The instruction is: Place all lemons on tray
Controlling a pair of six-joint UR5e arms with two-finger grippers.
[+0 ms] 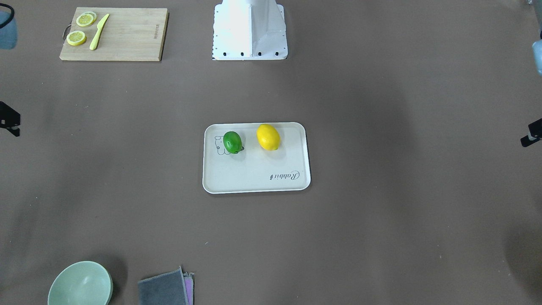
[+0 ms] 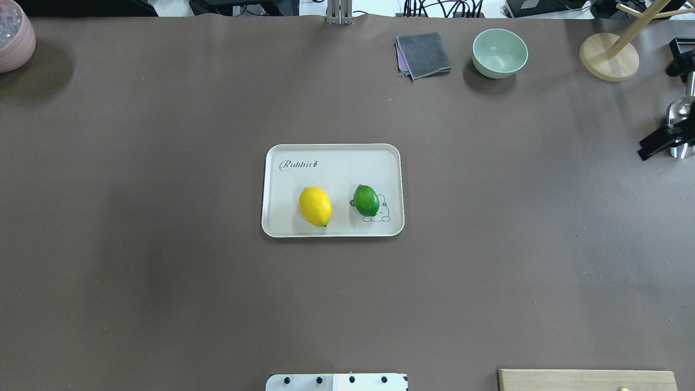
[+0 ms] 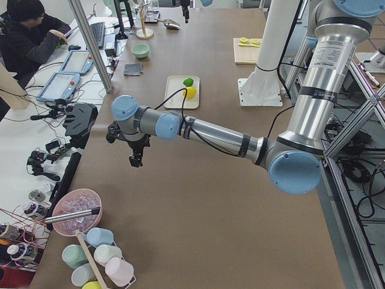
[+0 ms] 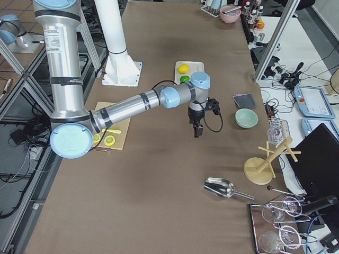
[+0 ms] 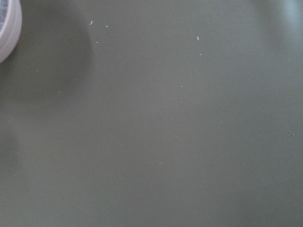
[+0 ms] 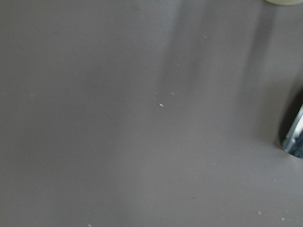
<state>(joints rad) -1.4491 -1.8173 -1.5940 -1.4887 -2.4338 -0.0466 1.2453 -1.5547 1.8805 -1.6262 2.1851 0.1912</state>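
Observation:
The off-white tray lies at the table's middle. The yellow lemon and the green lemon rest on it side by side, apart, on the half nearer the robot. My left gripper hangs above bare table far off toward the robot's left end. My right gripper hangs above bare table toward the right end. Neither holds a lemon. Only slivers of them show at the front view's edges, so I cannot tell whether they are open or shut. Both wrist views show mostly table.
A wooden cutting board with lemon slices and a yellow knife lies by the robot's base. A green bowl, grey cloth, wooden stand and metal scoop sit far right. A pink bowl sits far left.

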